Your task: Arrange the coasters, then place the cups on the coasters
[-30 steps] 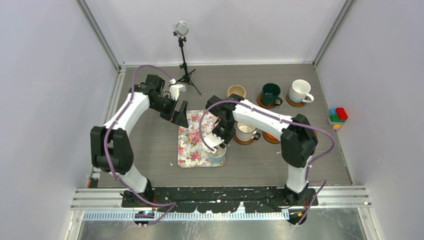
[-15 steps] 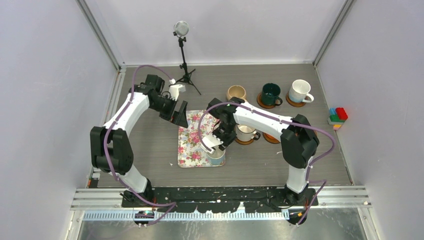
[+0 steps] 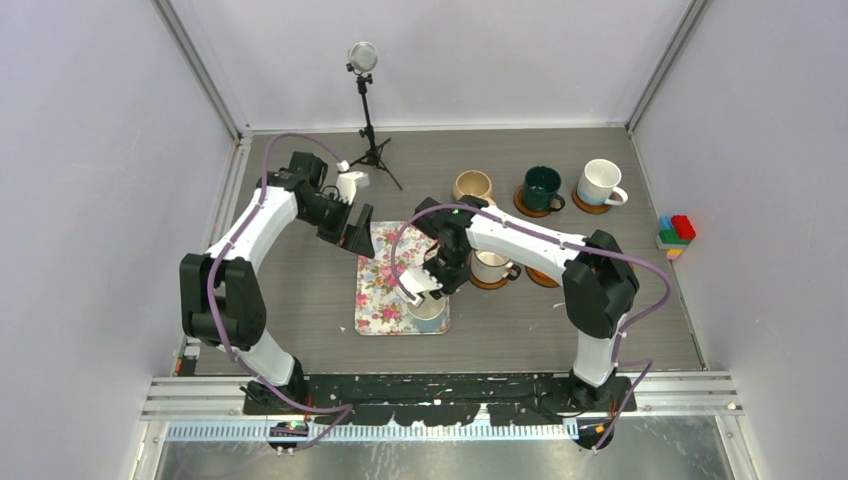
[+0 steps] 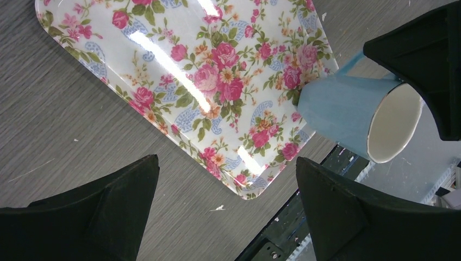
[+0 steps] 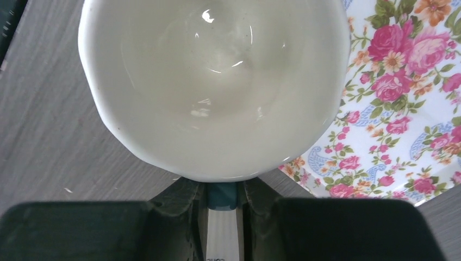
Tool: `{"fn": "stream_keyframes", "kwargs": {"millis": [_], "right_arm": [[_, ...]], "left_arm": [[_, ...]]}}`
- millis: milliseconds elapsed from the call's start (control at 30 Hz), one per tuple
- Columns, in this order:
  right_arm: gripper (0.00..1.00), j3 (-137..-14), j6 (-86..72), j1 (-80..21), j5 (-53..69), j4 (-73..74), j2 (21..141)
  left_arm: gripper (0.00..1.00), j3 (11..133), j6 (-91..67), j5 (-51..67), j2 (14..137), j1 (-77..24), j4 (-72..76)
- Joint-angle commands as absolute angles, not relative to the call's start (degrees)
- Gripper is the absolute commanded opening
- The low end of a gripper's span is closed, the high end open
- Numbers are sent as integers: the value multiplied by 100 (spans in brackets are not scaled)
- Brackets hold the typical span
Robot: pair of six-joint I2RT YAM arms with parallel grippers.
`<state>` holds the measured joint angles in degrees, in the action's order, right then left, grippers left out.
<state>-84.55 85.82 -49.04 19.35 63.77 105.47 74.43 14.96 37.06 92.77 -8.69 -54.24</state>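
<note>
The right gripper [image 5: 222, 202] is pinching its fingers tight on the handle [image 5: 222, 194] of the light blue mug [image 3: 430, 312], which is sitting at the near right corner of the floral tray [image 3: 380, 285]. Whether its base is clearing the tray yet, I cannot tell. The left gripper [image 4: 225, 163] is hovering over the tray's far left corner with its fingers spread wide and nothing between them.

A grip on the thin handle alone is risking a swing: the heavy body could be pivoting downward as it rises. If the base is catching the tray's raised rim, the tray could be dragged along. The likely goal, a bare coaster [image 3: 541, 276] towards the table's right edge, is lying just beside a cream mug [image 3: 490, 264] already on its disc, so a low carry could be knocking that one.

The grey wood-grain table [image 3: 300, 300] is standing inside pale lavender walls with metal corner posts. A small tripod stand [image 3: 366, 100] is rising at the far edge, and coloured toy blocks [image 3: 676, 232] are resting at the right edge.
</note>
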Motion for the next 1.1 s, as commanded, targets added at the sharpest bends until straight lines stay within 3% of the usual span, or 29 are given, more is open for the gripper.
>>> {"fn": "stream_keyframes", "kwargs": {"millis": [0,467,733,1067], "right_arm": [[0,-8988,7851,-4981,2370,6710,10081],[0,-9745,5418,-4438,2187,6544,9430],[0,-10110,4347,-3148,1579,6684,9077],[0,-9894,4075,-908,1346,7104,8203]], "left_arm": [[100,7377,1447,3746,9014,-826,-5362],[100,7410,1354,3758,8926,-756,-5420],[100,7392,1413,3730,8775,-756,-5482],[100,7378,1362,3861,8768,-756,-5481]]}}
